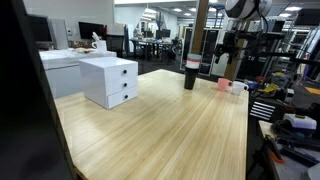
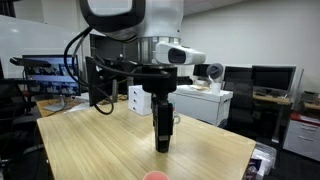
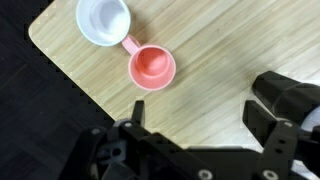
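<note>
Wrist view: the pink cup (image 3: 152, 68) stands empty on the wooden table (image 3: 215, 50) near its edge, its handle reaching toward the empty white cup (image 3: 103, 20) just beside it. The gripper (image 3: 200, 125) hangs apart from both, jaws spread wide, holding nothing.

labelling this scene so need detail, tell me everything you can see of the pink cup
The pink cup is small, round and shallow, plastic by its look, with a short handle pointing at the white cup. It stands upright and looks empty, on the wooden table near a rounded corner. Its handle seems to touch the white cup. The open gripper hangs apart from it.
</note>
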You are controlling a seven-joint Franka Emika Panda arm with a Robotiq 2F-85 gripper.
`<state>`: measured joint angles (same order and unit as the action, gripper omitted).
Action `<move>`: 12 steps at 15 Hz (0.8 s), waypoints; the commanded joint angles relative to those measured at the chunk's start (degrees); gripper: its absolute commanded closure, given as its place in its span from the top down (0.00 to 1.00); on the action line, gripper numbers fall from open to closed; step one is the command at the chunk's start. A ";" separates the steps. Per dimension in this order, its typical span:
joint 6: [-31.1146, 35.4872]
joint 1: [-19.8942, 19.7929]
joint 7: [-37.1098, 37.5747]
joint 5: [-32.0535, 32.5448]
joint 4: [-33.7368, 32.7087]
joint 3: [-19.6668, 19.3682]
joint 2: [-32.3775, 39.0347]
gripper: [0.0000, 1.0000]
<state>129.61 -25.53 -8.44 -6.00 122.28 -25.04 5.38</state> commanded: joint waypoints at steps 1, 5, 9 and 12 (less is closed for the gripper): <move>-0.03 -0.23 0.04 0.10 0.36 0.18 -0.53 1.00; 0.15 -0.29 -1.12 0.55 1.34 0.03 -1.68 1.00; -0.75 -0.89 -6.47 -0.80 1.02 -0.18 -1.45 1.00; -1.33 -0.85 -9.69 -1.18 0.18 -0.08 -0.63 1.00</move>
<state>129.46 -25.60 -13.61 -6.08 123.29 -25.50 4.19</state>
